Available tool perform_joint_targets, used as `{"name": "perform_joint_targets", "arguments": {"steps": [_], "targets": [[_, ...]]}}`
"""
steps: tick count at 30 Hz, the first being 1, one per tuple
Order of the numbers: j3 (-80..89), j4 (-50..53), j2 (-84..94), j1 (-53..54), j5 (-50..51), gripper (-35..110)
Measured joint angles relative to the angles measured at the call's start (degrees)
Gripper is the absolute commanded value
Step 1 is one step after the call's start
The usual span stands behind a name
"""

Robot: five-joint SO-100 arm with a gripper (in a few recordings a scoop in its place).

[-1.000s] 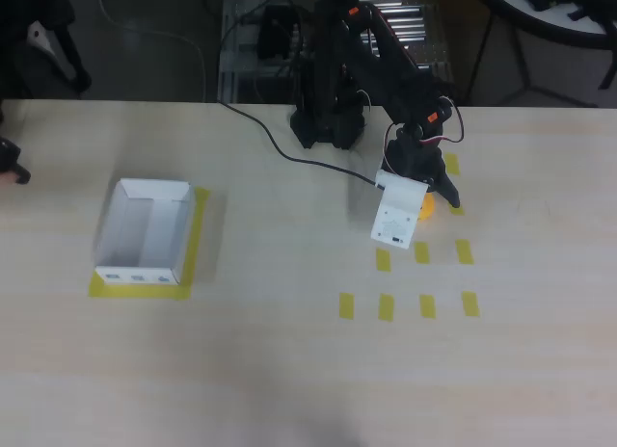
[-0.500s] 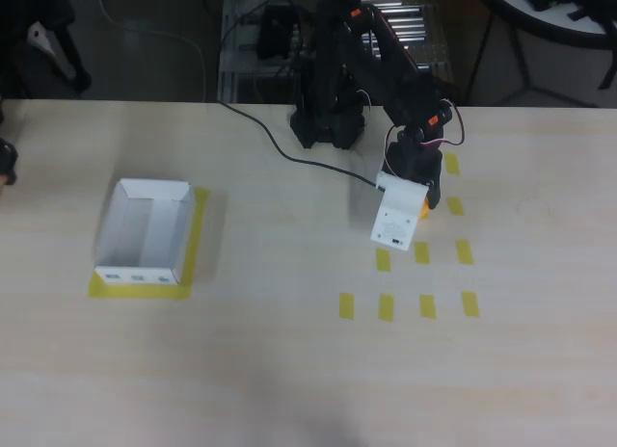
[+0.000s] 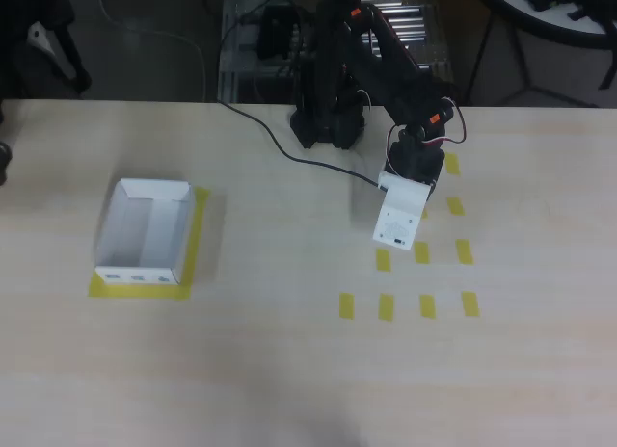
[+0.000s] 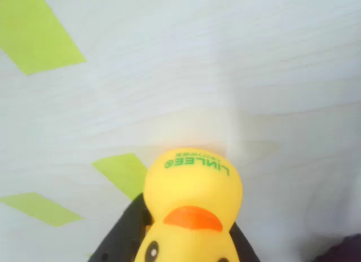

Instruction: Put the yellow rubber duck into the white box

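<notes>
Wrist view: the yellow rubber duck (image 4: 193,208) sits low in the middle, seen upside down, with its orange beak, two dark eyes and green lettering on its base facing the camera. The black fingers (image 4: 121,239) of the gripper (image 4: 186,248) press against it on both sides, so the jaws are closed onto the duck. The pale wood-grain table (image 4: 237,64) lies behind it, with yellow tape patches (image 4: 36,33) at upper left and beside the duck.

Overhead view: the black arm (image 3: 371,71) reaches from its base at the far side toward the right half of the table. Its white wrist plate (image 3: 400,216) hangs over the grid of yellow tape marks (image 3: 427,306), and the duck cannot be made out under it. The white box (image 3: 145,232) stands well apart on the left, open-topped, on a yellow tape outline.
</notes>
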Motion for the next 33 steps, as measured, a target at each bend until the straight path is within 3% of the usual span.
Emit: {"name": "perform_joint_targets", "arguments": {"steps": [10, 19, 25, 33], "targets": [[-12.7, 9.4, 9.1, 11.5, 8.5, 0], [-23.7, 12.4, 24.3, 40.0, 11.1, 0], [-25.7, 6.2, 25.5, 63.7, 11.1, 0], [-25.7, -3.3, 23.2, 83.9, 11.1, 0]]}}
